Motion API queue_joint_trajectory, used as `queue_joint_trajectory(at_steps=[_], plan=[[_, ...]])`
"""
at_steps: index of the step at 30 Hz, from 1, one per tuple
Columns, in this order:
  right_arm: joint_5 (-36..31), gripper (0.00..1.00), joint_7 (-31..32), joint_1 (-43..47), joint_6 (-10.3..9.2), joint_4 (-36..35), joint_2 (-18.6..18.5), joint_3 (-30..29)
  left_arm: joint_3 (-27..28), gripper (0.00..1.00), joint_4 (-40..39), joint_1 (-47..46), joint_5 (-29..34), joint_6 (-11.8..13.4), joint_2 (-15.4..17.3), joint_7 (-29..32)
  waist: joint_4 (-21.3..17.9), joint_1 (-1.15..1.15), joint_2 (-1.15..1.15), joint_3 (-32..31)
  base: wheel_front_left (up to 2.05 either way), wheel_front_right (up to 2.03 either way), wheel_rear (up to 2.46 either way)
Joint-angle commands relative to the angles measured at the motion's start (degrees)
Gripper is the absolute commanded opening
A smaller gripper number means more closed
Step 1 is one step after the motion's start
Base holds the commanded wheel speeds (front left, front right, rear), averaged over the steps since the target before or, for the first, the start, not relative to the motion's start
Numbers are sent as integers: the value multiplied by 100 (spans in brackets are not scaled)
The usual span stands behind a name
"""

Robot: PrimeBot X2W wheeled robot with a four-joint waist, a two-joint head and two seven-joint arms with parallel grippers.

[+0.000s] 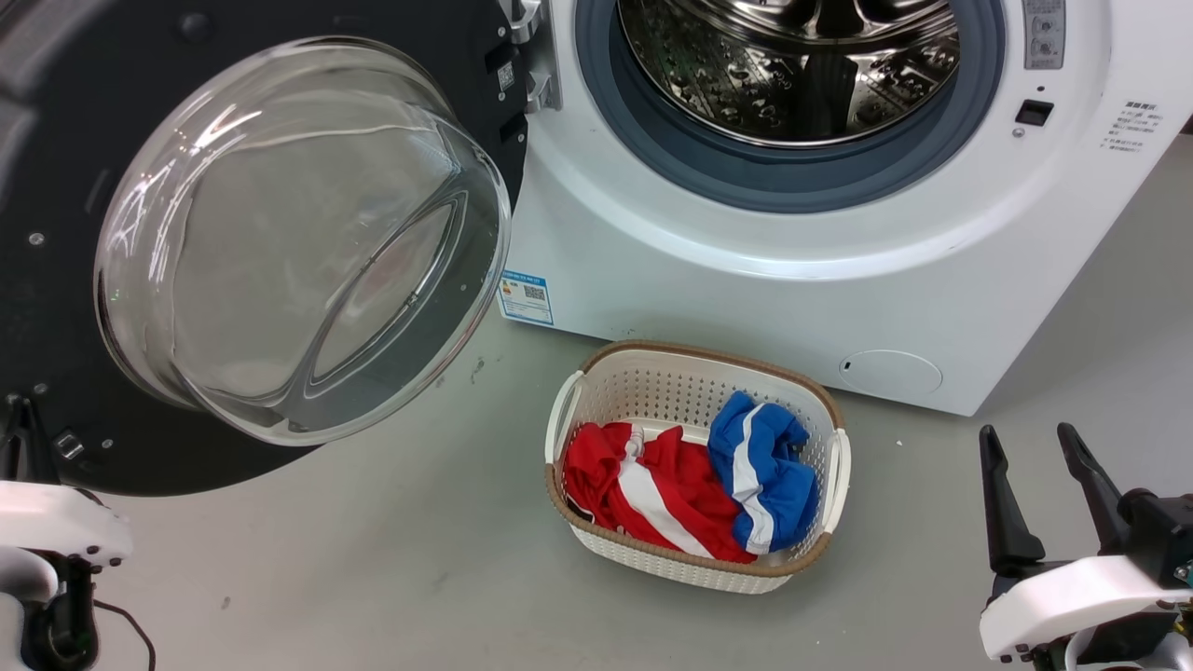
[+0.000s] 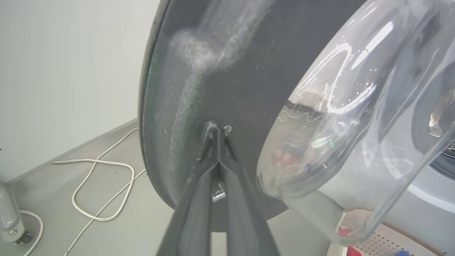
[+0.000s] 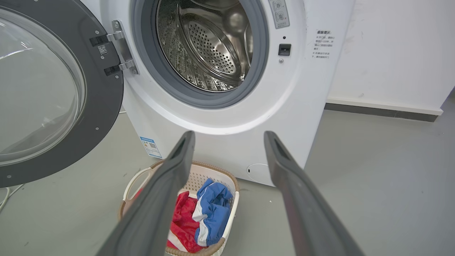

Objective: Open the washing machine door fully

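The washing machine (image 1: 746, 280) is a white front-loader with its steel drum (image 1: 792, 65) exposed. The washing machine door (image 1: 56, 140), a black disc with a clear glass bowl (image 1: 298, 242), stands swung out to the left on its hinge (image 3: 121, 49). My left gripper (image 2: 217, 129) is shut, its tips touching the door's (image 2: 231, 71) black inner face beside the bowl; in the head view the left gripper (image 1: 19, 415) sits at the door's lower left edge. My right gripper (image 1: 1025, 431) stands open at the lower right, holding nothing, well clear of the machine (image 3: 302, 89).
A white perforated basket (image 1: 694, 391) with red and blue clothes (image 1: 708, 475) sits on the grey floor before the machine. A white cable (image 2: 103, 217) loops on the floor behind the door, near a wall and a grey stand base (image 2: 10, 220).
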Motion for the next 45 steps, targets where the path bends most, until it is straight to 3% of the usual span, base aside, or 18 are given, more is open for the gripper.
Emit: queue_joint_trajectory(at_steps=[1, 7, 14, 22, 29, 31, 32, 33, 45], plan=[[46, 100, -27, -42, -1, 25, 11, 2, 16, 0, 52, -41, 40, -4, 33, -76, -1, 0, 0, -38, 0, 0, 0], [113, 100, -62, 101, -1, 124, 11, 4, -132, 0, -160, 238, 230, 14, -155, -290, 1, 0, 0, -243, 0, 0, 0], [196, 100, -121, 270, -1, 241, 12, 105, -339, 0, -1027, 1051, 351, 138, -540, -348, -61, 0, 0, -553, 0, 0, 0], [170, 100, -141, 336, -1, 278, 11, 179, -937, 0, -2091, 1894, 656, 285, -983, -327, -271, 0, 0, -693, 0, 0, 0], [126, 100, -110, 335, -1, 281, 10, 217, -1558, 0, -2478, 1917, 1110, 353, -1222, -337, -537, 0, 0, -757, 0, 0, 0], [123, 100, -86, 295, -1, 282, 11, 276, -1690, 39, -2476, 1865, 1159, 329, -1306, -335, -662, 0, 0, -765, 0, 0, 0], [113, 100, -80, 275, -1, 284, 11, 311, -1739, 65, -2452, 1836, 1190, 323, -1334, -335, -728, 0, 0, -765, 0, 0, 0], [102, 100, -75, 260, -1, 288, 11, 338, -1772, 100, -2423, 1787, 1204, 320, -1347, -339, -800, 0, 0, -765, 0, 0, 0], [159, 100, -141, 98, -1, 392, -95, 637, -1917, 100, -1955, 1365, 1489, 359, -1339, -380, -1636, 0, 0, -701, 0, 0, 0]])
